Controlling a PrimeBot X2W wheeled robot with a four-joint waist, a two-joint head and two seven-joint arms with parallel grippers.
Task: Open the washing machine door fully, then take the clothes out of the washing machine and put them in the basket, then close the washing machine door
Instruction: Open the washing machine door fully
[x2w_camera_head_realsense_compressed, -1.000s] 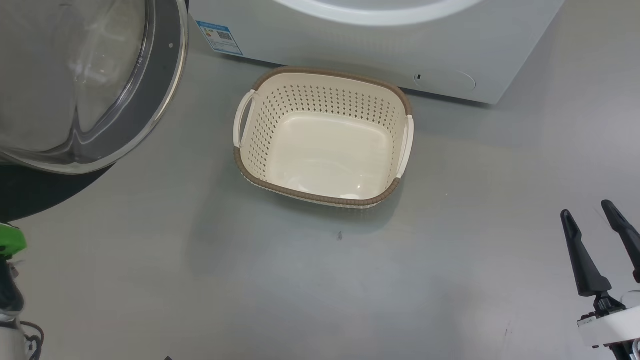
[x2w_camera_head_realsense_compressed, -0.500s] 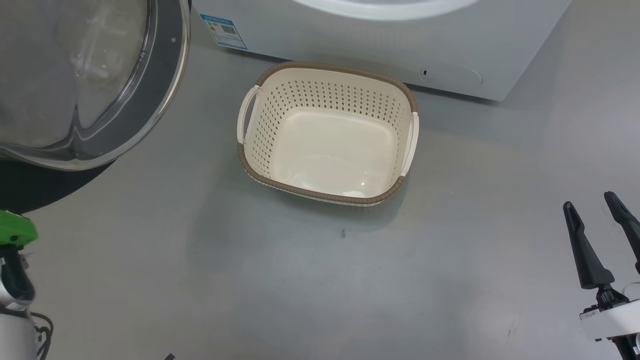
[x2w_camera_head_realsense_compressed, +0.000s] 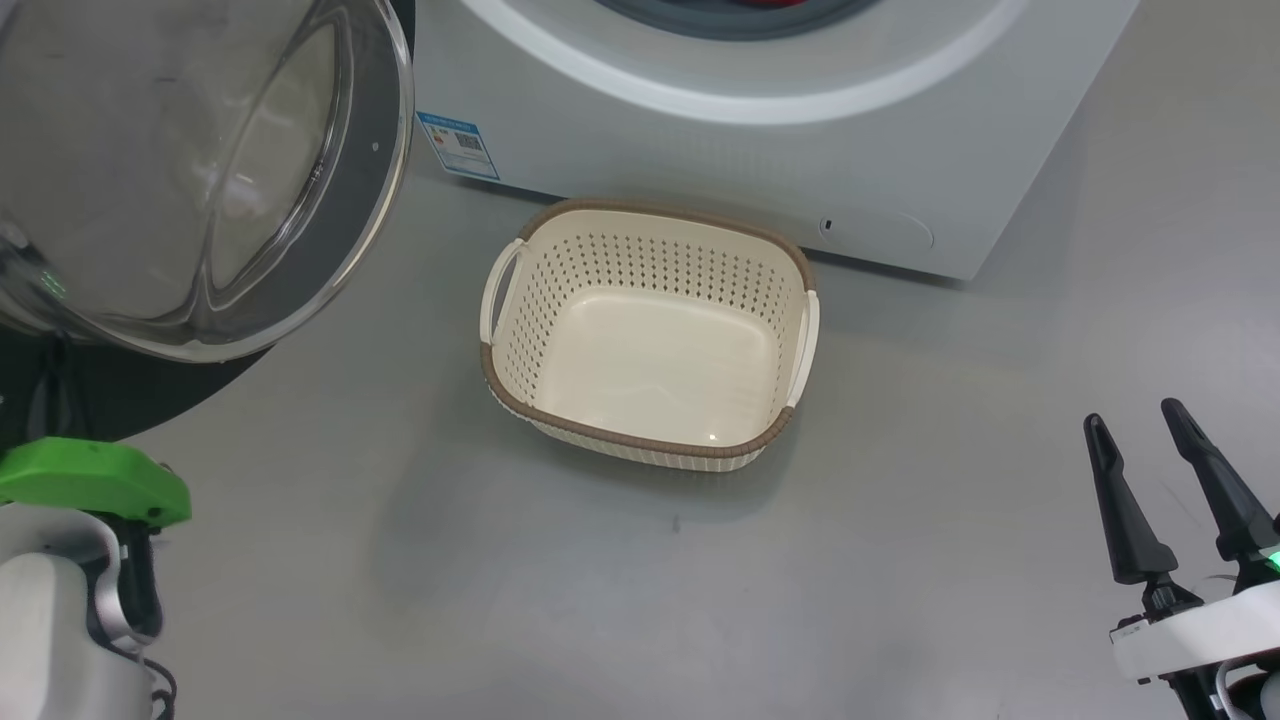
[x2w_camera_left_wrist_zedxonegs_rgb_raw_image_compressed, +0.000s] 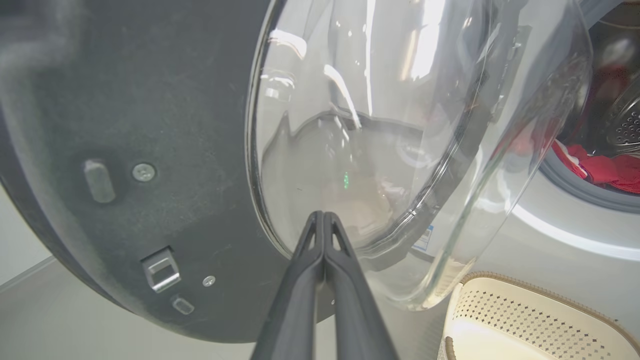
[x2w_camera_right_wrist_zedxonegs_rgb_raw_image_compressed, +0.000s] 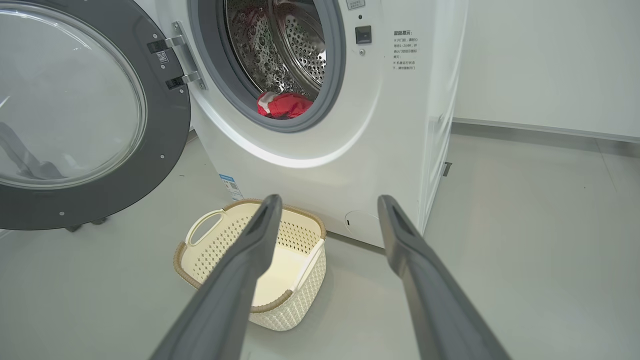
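One washing machine (x2w_camera_right_wrist_zedxonegs_rgb_raw_image_compressed: 320, 165) stands at 12 o'clock in the head view, a white, smooth-fronted box. It has one small blue label (x2w_camera_head_realsense_compressed: 458, 146) and one round cap (x2w_camera_head_realsense_compressed: 890, 232) low down. Its single washing machine door (x2w_camera_right_wrist_zedxonegs_rgb_raw_image_compressed: 167, 125), a round glossy black ring around a clear domed glass bowl, hangs wide open at 10 o'clock on two metal hinges (x2w_camera_right_wrist_zedxonegs_rgb_raw_image_compressed: 190, 77).

Inside the perforated steel drum (x2w_camera_right_wrist_zedxonegs_rgb_raw_image_compressed: 290, 45), ringed by a grey gasket (x2w_camera_right_wrist_zedxonegs_rgb_raw_image_compressed: 335, 75), lies one garment. These are the clothes (x2w_camera_right_wrist_zedxonegs_rgb_raw_image_compressed: 285, 106), soft bright red fabric with white trim, bunched at 6 o'clock of the opening.

One basket (x2w_camera_head_realsense_compressed: 640, 445) sits on the grey floor (x2w_camera_head_realsense_compressed: 400, 580) at the centre of the head view, just in front of the machine. It is cream plastic and rectangular with rounded corners. It has diamond-perforated walls, a brown woven-look rim and two loop handles (x2w_camera_head_realsense_compressed: 490, 295) at its 9 and 3 o'clock.

The left gripper (x2w_camera_left_wrist_zedxonegs_rgb_raw_image_compressed: 324, 220) has its two dark fingers pressed flat together on nothing, tips at the lower edge of the glass bowl; contact cannot be told. The right gripper (x2w_camera_head_realsense_compressed: 1133, 415), at 4 o'clock, spreads its two fingers wide, holding nothing, well apart from the basket.
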